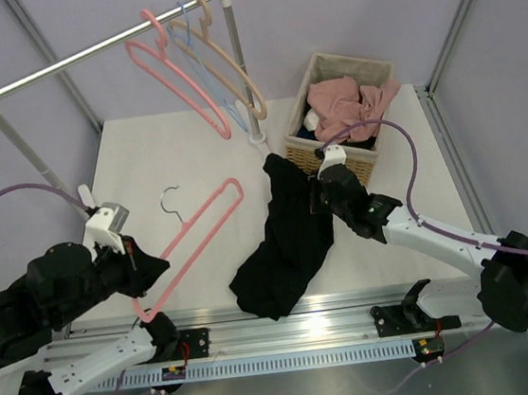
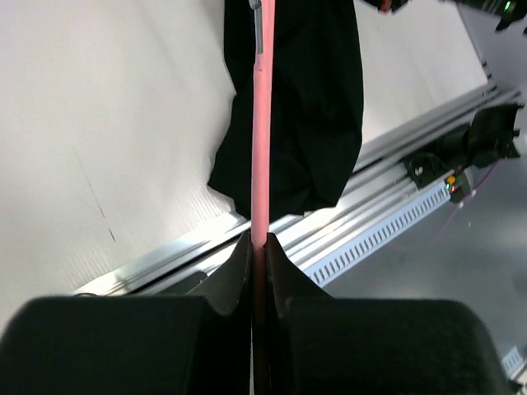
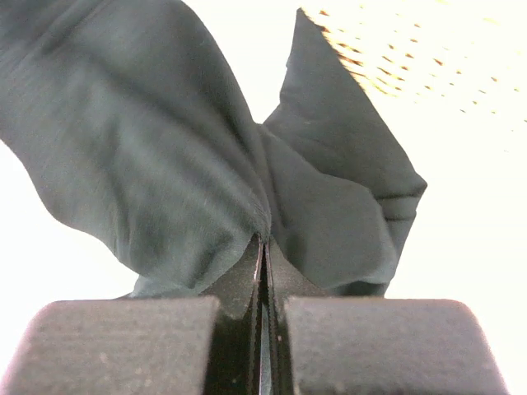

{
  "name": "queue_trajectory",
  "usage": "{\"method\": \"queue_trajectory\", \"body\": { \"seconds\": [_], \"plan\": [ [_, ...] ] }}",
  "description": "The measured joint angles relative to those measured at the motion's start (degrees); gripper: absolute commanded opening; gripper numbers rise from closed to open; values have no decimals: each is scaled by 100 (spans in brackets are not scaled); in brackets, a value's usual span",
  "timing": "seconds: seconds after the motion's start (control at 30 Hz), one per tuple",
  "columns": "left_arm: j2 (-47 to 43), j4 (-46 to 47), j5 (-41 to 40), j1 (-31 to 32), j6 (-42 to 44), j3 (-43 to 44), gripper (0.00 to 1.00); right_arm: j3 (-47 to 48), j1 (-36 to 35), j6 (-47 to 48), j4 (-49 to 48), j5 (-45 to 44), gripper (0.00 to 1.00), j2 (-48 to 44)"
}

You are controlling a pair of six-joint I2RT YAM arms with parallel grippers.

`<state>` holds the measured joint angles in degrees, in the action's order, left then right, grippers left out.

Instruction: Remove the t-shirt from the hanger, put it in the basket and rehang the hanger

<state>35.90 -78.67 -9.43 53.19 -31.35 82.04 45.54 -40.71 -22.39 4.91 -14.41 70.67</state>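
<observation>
- The black t-shirt (image 1: 284, 245) lies crumpled on the tabletop (image 1: 146, 163), trailing from the tips of the right claw (image 1: 322, 195) towards the near edge. Its lowest fold reaches the metal strip there.
- The right claw is fully closed on a thin fold of the cloth, and the wrist view shows fabric bunched on both sides of the shut jaws.
- The pink hanger (image 1: 196, 232) reaches straight out ahead of the left claw (image 1: 146, 268), which is clamped shut on one end of it. The wire hook is at the middle.
- From above, the hanger and shirt sit apart with bare tabletop between them, so the shirt looks to be off it.
- Beyond the right claw is a basket (image 1: 304, 147) with a pink garment (image 1: 353, 101) inside. Beyond both claws is a rail (image 1: 85, 54) with more hangers on it.
- Risks, as I judge them:
  - The pinch holds little cloth, so a quick lift could let the floppy shirt slip free.
  - Dragging it nearer could tip the hem over the edge.
  - Swinging the hanger towards the right claw could snag its arm or hook in the fabric again.
</observation>
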Motion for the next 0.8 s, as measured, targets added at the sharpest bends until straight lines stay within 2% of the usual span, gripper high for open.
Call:
{"method": "queue_trajectory", "body": {
  "seconds": [0.1, 0.13, 0.17, 0.2, 0.3, 0.5, 0.63, 0.8],
  "plan": [
    [-70, -4, -411, 0, -92, 155, 0, 24, 4, -55, 188, -166, 0, 39],
    [-94, -4, -535, 0, -125, 160, 0, 24, 4, -59, 240, -188, 9, 39],
    [-107, -22, -686, 0, -164, 160, 0, 24, 4, -61, 269, -188, 41, 39],
    [-109, -39, -846, 0, -195, 157, 0, 24, 4, -72, 286, -160, 53, 39],
    [-92, -83, -1408, 0, -328, 155, 0, 81, 11, 11, 476, 90, 69, 39],
    [267, -195, -2903, 0, -476, 415, 0, 173, 11, 168, 850, 702, 79, -262],
    [739, -118, -3963, 0, -275, 1049, 0, 216, 11, 380, 1257, 1008, 86, -999],
    [1740, 308, -4819, -9, 157, 2039, 0, 422, 11, 573, 1541, 1169, 90, -1971]
  ]
}}
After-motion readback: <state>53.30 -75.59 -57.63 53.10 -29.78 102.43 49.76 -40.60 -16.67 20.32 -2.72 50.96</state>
